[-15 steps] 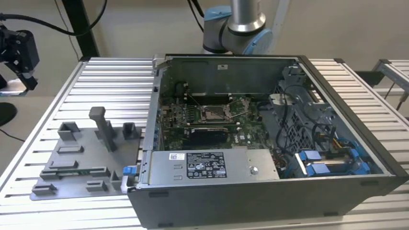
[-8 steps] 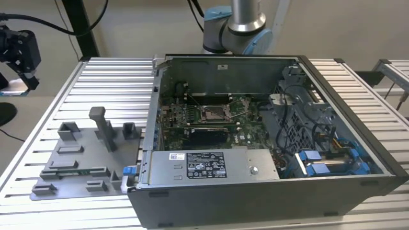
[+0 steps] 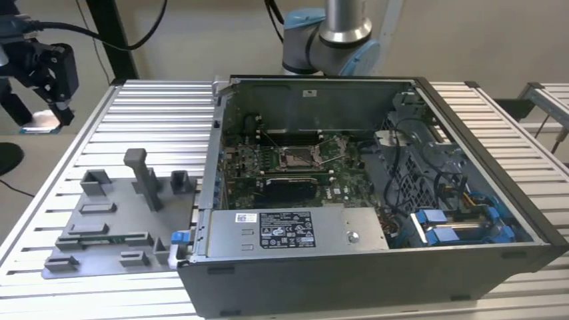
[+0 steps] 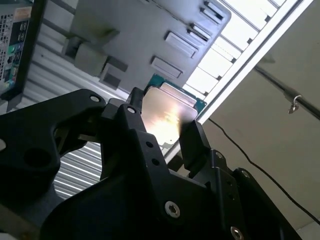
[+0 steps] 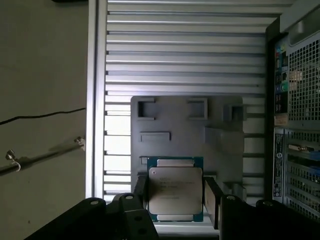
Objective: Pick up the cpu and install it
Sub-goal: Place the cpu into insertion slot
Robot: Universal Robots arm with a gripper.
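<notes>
Gripper (image 5: 176,181) pinches the cpu (image 5: 176,190) by two opposite edges, chip between the fingers. Exterior view: it hangs upper left, well apart from the computer case (image 3: 356,283)

Soft, even light in the exterior view, darker down inside the computer case (image 3: 320,100). In the second wrist view, white glare on the shiny top of the cpu (image 4: 167,117) and washed-out bright table slats (image 4: 235,32). Dimmer in the first wrist view, grey and shadowy.

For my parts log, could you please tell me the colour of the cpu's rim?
The cpu has a teal-green rim; the first wrist view shows it best.
</notes>
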